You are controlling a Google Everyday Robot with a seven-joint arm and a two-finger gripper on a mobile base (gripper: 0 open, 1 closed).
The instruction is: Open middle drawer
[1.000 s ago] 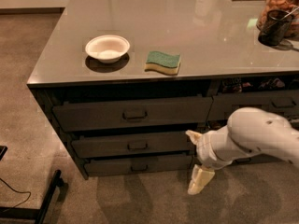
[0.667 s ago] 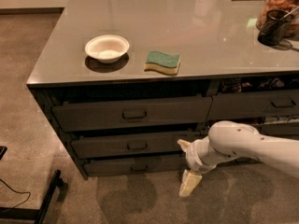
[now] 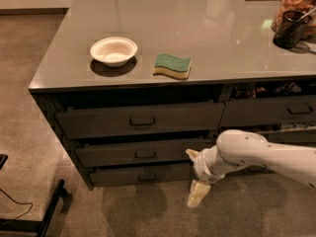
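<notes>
Nearest me is the floor, with a black stand leg at lower left.

The arm comes in from the right, low in front of the cabinet. The gripper hangs above the floor, in front of the drawers. Its fingers are spread wide: one pale finger points down at the floor, and the other reaches up-left at the right end of the middle drawer. I cannot tell whether it touches. Nothing is held.

The middle drawer is the second of three in the left stack, under the top drawer and above the bottom drawer. Its handle sits at centre, well left of the gripper and ungrasped.

On the counter, the bowl is near the front-left corner. The sponge is just right of it by the front edge, green side up. Toward the right edge, farther back, are a dark cup and a jar behind it.
</notes>
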